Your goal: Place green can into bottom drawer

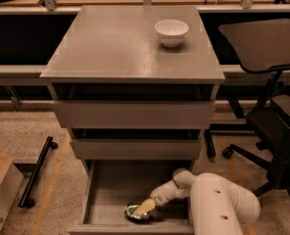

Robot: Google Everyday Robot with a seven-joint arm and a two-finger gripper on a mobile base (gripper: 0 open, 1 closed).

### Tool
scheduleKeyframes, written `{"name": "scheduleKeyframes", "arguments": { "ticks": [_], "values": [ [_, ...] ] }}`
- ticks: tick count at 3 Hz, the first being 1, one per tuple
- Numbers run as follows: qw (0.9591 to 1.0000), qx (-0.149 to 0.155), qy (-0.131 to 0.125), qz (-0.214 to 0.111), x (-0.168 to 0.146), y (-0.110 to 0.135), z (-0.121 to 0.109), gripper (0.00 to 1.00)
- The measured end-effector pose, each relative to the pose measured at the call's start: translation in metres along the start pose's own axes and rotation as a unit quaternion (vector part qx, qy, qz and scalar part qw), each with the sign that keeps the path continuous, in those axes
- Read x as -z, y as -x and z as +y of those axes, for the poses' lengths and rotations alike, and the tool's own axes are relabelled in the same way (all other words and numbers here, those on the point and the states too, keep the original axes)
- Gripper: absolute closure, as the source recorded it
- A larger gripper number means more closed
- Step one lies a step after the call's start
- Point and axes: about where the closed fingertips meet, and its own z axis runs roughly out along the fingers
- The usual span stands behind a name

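Note:
The green can (133, 212) lies on its side on the grey floor of the open bottom drawer (108, 190), near the front edge. My gripper (144, 208) reaches down into the drawer from the right, and its pale fingers are at the can's right end, touching it. My white arm (218, 204) fills the lower right and hides the drawer's right side.
A white bowl (171, 32) stands on the grey cabinet top (115, 43). The two shallower drawers (135, 114) above are partly open. An office chair (272, 97) stands to the right. A cardboard box (0, 185) and a black wheeled bar (36, 173) are on the floor at left.

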Motion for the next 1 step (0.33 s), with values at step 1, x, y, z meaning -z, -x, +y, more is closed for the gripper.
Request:
{"name": "scheduleKeyframes", "arguments": {
  "ticks": [1],
  "values": [
    [1.0000,0.000,0.000,0.000,-0.0001,0.0000,0.0006,0.00]
  ]
}}
